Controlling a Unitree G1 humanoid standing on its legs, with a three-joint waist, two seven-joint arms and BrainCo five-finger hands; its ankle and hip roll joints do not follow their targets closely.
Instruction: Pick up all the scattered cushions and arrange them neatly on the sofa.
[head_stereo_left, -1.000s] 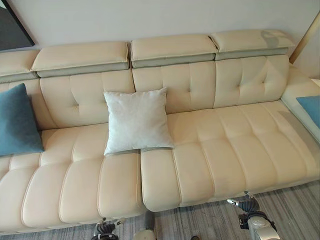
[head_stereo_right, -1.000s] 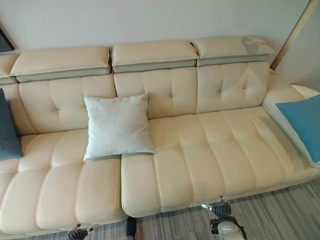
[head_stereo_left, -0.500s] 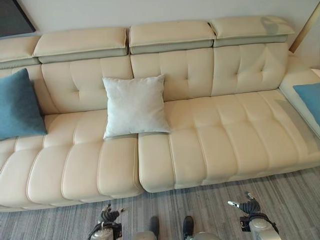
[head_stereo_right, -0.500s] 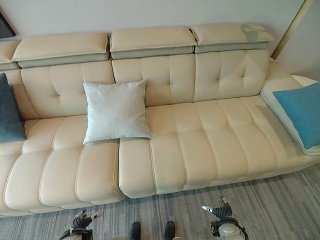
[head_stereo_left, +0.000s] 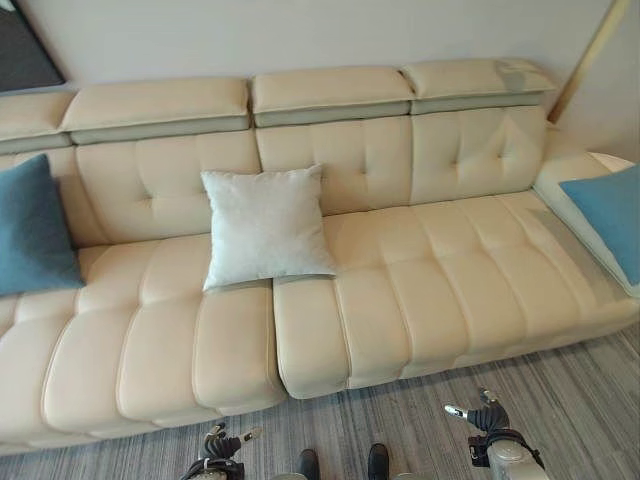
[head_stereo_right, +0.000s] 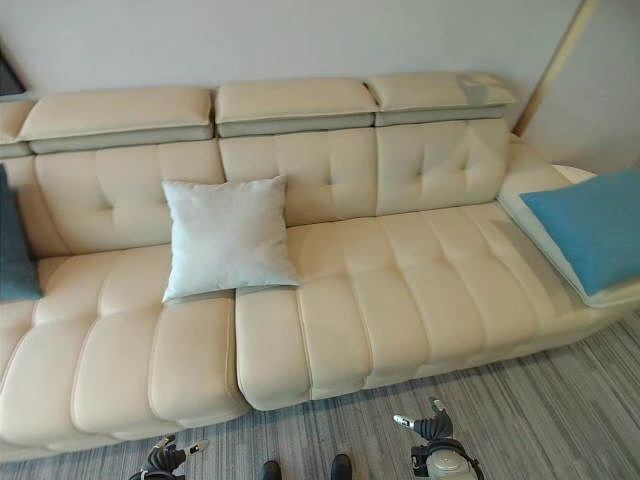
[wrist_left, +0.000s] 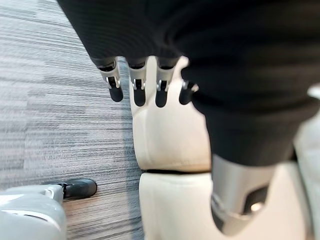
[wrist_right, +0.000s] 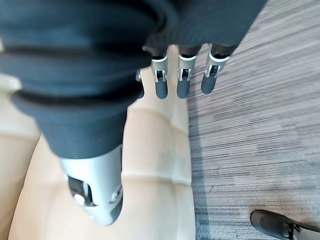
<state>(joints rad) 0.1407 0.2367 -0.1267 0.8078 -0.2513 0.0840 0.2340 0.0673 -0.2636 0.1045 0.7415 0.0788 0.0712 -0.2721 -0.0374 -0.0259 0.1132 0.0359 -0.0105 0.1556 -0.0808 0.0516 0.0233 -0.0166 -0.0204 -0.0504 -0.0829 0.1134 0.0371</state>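
Observation:
A pale grey cushion (head_stereo_left: 265, 225) leans upright against the backrest of the cream sofa (head_stereo_left: 430, 300), near its middle. A dark blue cushion (head_stereo_left: 30, 225) stands against the backrest at the far left. A brighter blue cushion (head_stereo_right: 590, 225) lies on the sofa's right-hand section. My left hand (head_stereo_left: 220, 445) and right hand (head_stereo_left: 480, 420) hang low over the carpet in front of the sofa. In the wrist views the left hand (wrist_left: 139, 92) and the right hand (wrist_right: 182, 82) have relaxed straight fingers and hold nothing, with the sofa's front past them.
Grey striped carpet (head_stereo_left: 580, 390) runs along the sofa's front. A dark picture (head_stereo_left: 20, 50) hangs on the wall at the upper left. A slanted wooden strip (head_stereo_left: 580, 55) stands at the upper right beside the sofa's corner.
The whole picture has shifted as the camera moved, bringing more of the right blue cushion into view. The cushions lie as before and both hands stay low and empty.

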